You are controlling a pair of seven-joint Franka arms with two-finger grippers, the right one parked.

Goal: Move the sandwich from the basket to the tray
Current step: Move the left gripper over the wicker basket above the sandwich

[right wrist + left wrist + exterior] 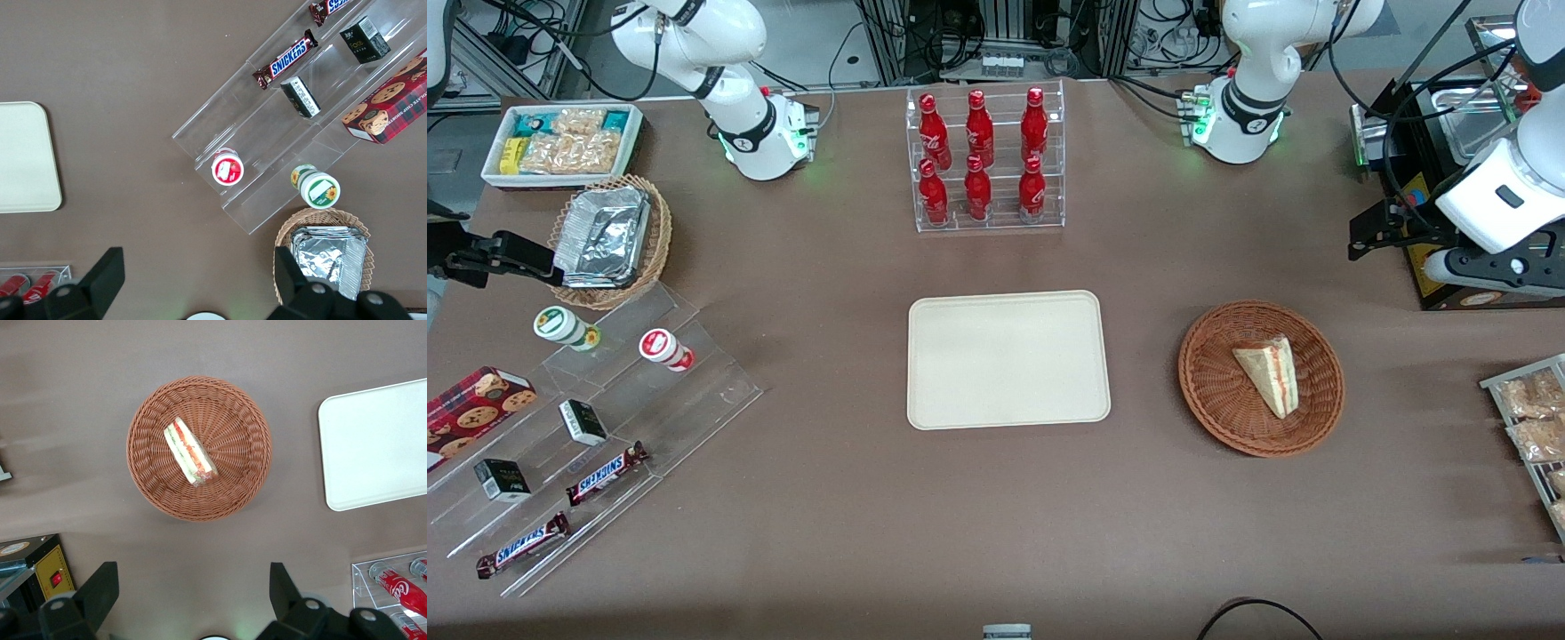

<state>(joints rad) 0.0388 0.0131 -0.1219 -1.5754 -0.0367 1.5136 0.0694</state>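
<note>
Sandwich lies in the reddish-brown wicker basket, a pale triangular wedge on its side with the red and green filling stripe showing along the cut edge. We note it sits a little off the basket's centre, long axis running on a diagonal in the left wrist view, clear of the rim all round.

Cream tray rests flat on the brown surface, bare, beside the basket toward the parked arm's end and well apart from it. A clear rack of red cola bottles stands farther from the front camera than the tray.

Left gripper hangs high above the surface, farther from the front camera than the basket and not yet over it. Fingers spread wide, nothing between them.

We judge this the very start: the approach to the pick, nothing grasped, nothing moved.

Next move, as we read it:
- bring the gripper over the basket and down onto the wedge
- turn the wrist so the fingers straddle the sandwich across its short width, bread face to bread face
- close gently; soft bread is likely to squash
- lift clear of the wicker rim before carrying toward the tray
</note>
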